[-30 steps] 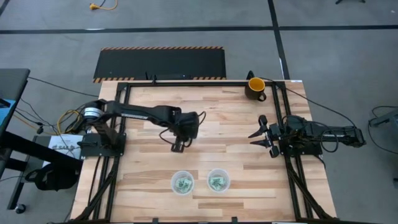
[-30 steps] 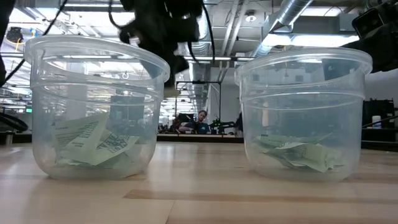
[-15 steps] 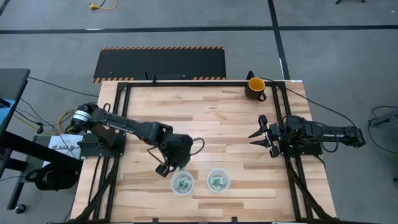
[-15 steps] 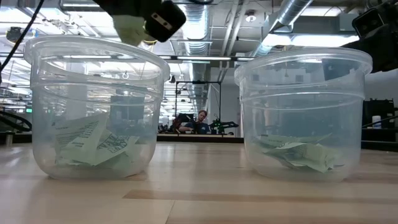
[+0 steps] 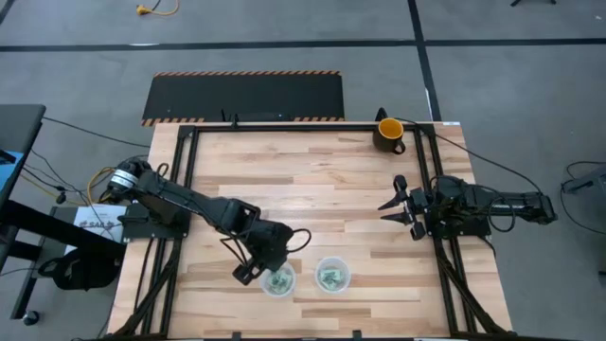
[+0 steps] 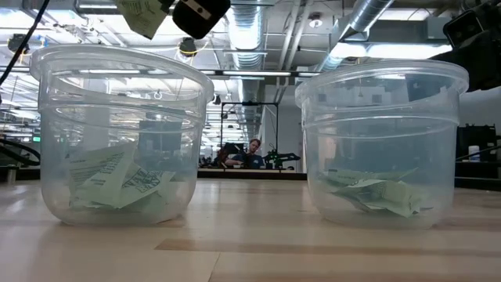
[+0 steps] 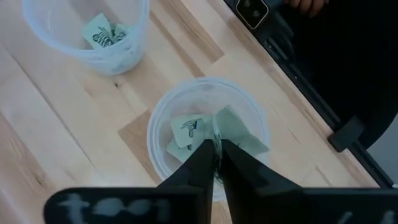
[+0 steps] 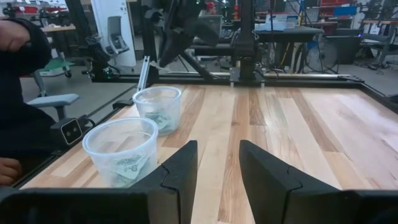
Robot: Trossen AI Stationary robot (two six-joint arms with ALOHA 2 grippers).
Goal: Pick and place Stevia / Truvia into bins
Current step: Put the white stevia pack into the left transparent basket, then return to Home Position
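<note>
1. Left gripper (image 7: 217, 163) hangs directly above the left clear cup (image 5: 277, 281), its two dark fingers pinched nearly together on a light green sweetener packet (image 6: 142, 13).
2. That packet sits above the cup's rim in the low view, held clear of the plastic and not yet let go.
3. Below it, the left clear cup already holds several green-and-white packets piled on its whitish bottom.
4. Just beside it stands the right clear cup (image 5: 332, 275), also holding a few packets.
5. No loose packets show on the wooden table (image 5: 322, 189).
6. This looks like the drop step of the task: the next move calls for parting the fingers so the packet falls inside the rim.
7. Right gripper (image 5: 394, 206) waits well apart at the table's right edge, its fingers spread and holding nothing.
8. A yellow-and-black mug (image 5: 389, 132) stands at the far right corner.
</note>
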